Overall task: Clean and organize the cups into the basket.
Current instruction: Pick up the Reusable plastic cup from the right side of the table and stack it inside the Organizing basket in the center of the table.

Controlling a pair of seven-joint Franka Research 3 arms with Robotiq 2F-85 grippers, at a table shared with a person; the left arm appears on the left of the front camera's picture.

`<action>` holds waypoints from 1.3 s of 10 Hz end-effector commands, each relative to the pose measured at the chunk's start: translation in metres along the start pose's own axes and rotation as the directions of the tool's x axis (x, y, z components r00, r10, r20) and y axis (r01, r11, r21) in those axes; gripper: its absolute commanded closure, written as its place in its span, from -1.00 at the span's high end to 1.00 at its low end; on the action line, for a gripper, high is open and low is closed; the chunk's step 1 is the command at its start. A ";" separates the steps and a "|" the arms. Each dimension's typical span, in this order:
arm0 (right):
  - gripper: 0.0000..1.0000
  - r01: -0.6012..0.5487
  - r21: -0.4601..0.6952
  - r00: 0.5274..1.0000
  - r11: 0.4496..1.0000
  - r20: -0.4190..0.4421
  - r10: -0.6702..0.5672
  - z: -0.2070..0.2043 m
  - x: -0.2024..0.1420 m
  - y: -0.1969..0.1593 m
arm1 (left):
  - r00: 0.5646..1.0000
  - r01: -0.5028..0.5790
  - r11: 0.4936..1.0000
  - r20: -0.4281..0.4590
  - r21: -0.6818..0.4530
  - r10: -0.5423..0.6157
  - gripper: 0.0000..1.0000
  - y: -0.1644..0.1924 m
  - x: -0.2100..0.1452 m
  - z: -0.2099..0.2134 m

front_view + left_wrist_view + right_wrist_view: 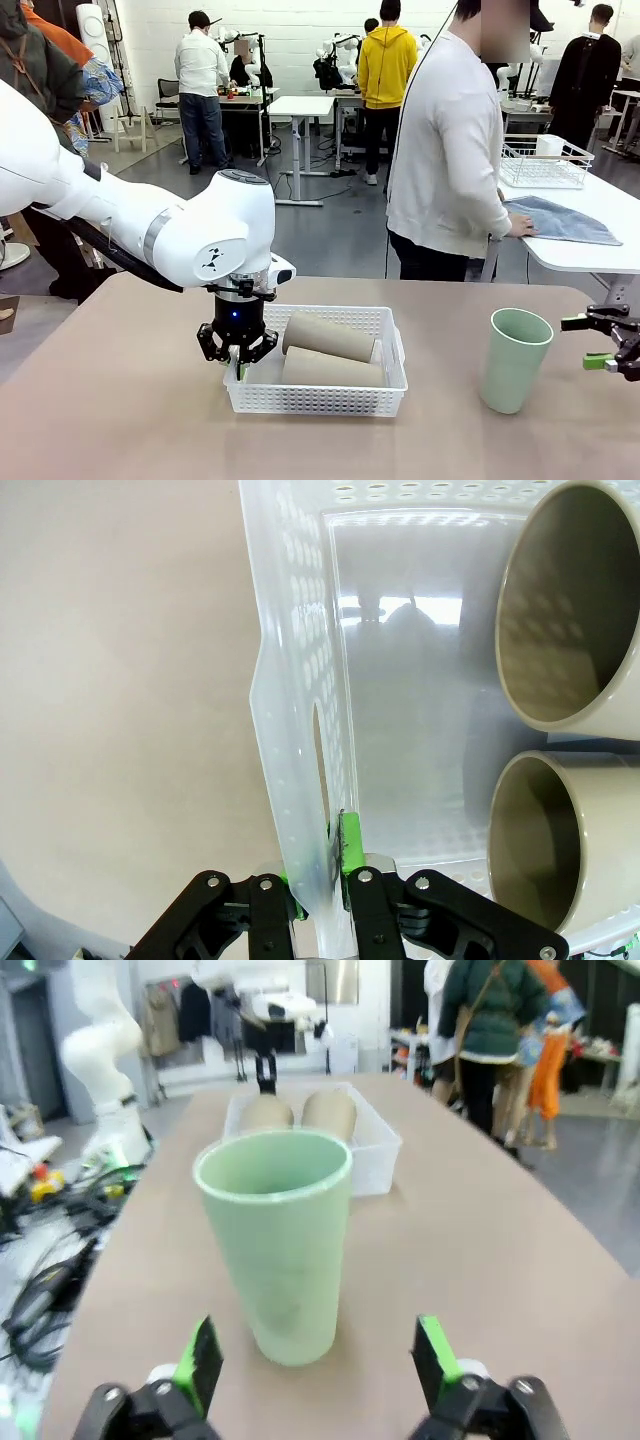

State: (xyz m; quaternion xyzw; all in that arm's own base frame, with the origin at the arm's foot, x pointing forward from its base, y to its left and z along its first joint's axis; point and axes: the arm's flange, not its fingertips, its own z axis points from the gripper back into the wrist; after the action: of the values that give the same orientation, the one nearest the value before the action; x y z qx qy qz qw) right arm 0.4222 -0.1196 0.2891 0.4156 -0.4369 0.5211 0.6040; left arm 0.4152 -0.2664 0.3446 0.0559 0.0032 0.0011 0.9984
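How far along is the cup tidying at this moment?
Done: two brown cups lie in the basket. In hand: left tool is shut on the basket's side wall; right tool is open, facing the green cup. Left: that cup stands on the table, outside the basket.

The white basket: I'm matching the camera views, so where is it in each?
Front: basket lower centre.
Left wrist: side wall up the middle, pinched by left gripper.
Right wrist: upper centre, behind green cup.
Shared landmark: two brown cups lying inside.
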 end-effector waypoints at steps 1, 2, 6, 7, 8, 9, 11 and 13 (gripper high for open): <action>1.00 0.038 0.003 0.999 0.999 -0.022 -0.038 -0.014 -0.019 -0.016 | 1.000 -0.021 1.000 -0.002 0.003 0.021 -1.00 -0.003 -0.001 -0.001; 1.00 0.054 0.023 0.998 0.998 -0.034 -0.053 -0.023 -0.028 -0.019 | 1.000 -0.021 1.000 -0.002 0.003 0.021 -1.00 -0.003 -0.001 -0.001; 1.00 0.059 0.106 0.998 0.993 -0.041 -0.054 -0.053 -0.035 -0.025 | 1.000 -0.021 1.000 -0.002 0.003 0.021 -1.00 -0.003 -0.001 -0.001; 1.00 0.051 0.129 0.998 0.990 -0.042 -0.046 -0.063 -0.035 -0.026 | 1.000 -0.021 1.000 -0.002 0.003 0.021 -1.00 -0.003 -0.001 -0.001; 1.00 0.049 0.143 0.998 0.988 -0.044 -0.043 -0.070 -0.034 -0.026 | 1.000 -0.021 1.000 -0.002 0.003 0.021 -1.00 -0.003 -0.001 -0.001; 1.00 0.047 0.158 0.998 0.986 -0.051 -0.039 -0.077 -0.033 -0.026 | 1.000 -0.021 1.000 -0.002 0.003 0.021 -1.00 -0.003 -0.001 -0.001; 1.00 0.036 0.184 0.998 0.982 -0.055 -0.027 -0.090 -0.032 -0.026 | 1.000 -0.021 1.000 -0.002 0.003 0.021 -1.00 -0.003 -0.001 -0.001; 1.00 0.028 0.214 0.998 0.977 -0.054 -0.017 -0.103 -0.031 -0.026 | 1.000 -0.021 1.000 -0.002 0.003 0.021 -1.00 -0.003 -0.001 -0.001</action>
State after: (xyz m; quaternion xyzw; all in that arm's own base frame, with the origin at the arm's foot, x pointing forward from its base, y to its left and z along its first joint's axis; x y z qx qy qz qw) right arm 0.4521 -0.0366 0.2346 0.4704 -0.3656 0.5608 0.5750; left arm 0.4152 -0.2664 0.3446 0.0559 0.0032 0.0012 0.9984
